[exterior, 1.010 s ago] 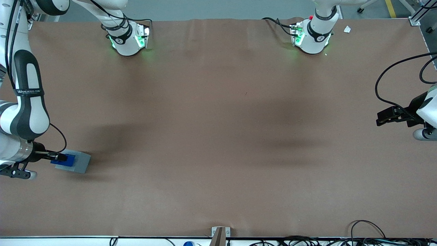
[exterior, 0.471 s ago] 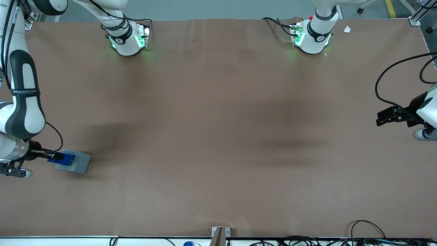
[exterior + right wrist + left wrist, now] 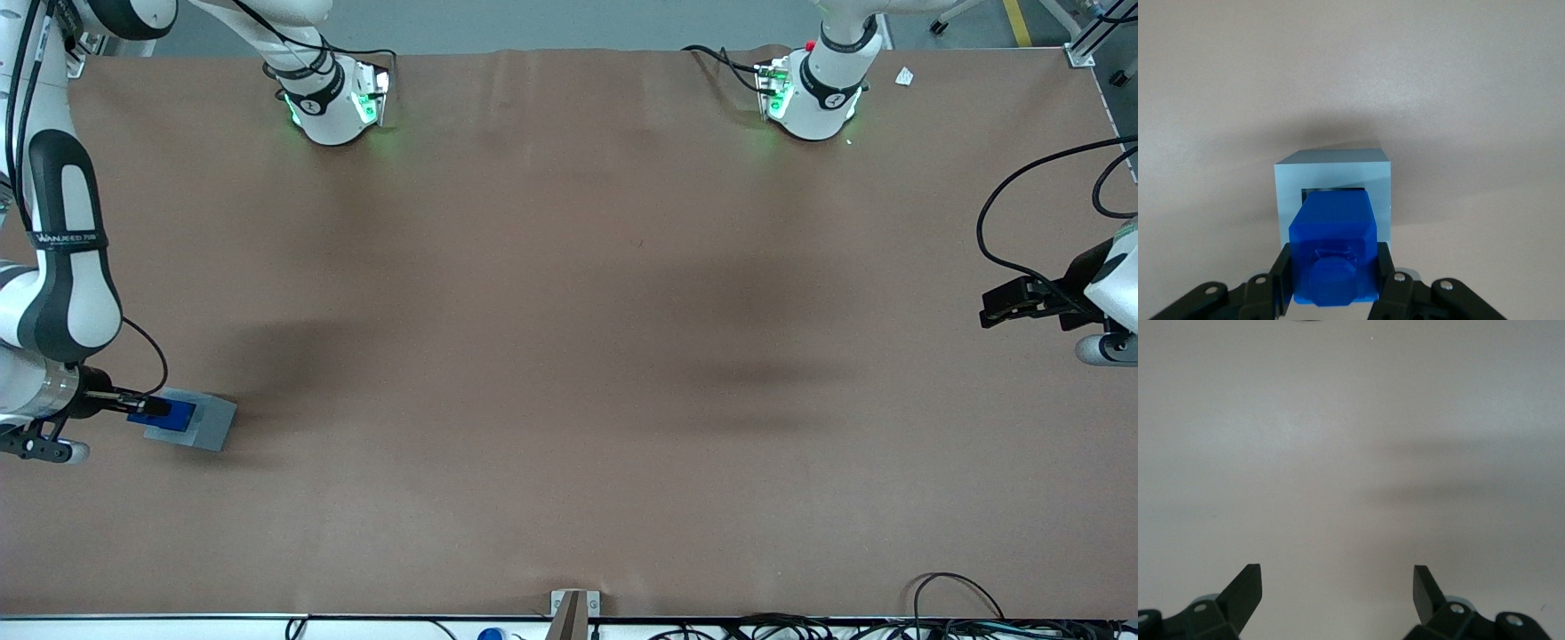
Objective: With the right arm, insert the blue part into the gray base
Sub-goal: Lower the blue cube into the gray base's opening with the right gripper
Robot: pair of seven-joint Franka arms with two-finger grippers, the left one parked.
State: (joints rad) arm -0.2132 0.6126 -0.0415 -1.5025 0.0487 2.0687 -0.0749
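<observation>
The blue part (image 3: 1333,245) is a bright blue block with a round stub, clamped between my gripper's (image 3: 1333,267) black fingers (image 3: 1283,273). In the front view the gripper (image 3: 151,409) sits at the working arm's end of the table, with the blue part (image 3: 178,415) over the gray base (image 3: 206,424). The gray base (image 3: 1331,179) shows its light rim and a dark sliver of its square recess just past the blue part's leading edge. The blue part covers most of the recess; I cannot tell whether it touches the rim.
The brown table cover (image 3: 569,356) spreads wide toward the parked arm. Two arm bases with green lights (image 3: 333,98) stand at the table's farthest edge from the front camera. Cables (image 3: 978,613) lie along the nearest edge.
The gripper with the blue part drew back slightly over the base half a second ago, then moved forward again a little over it. The gray base has not moved.
</observation>
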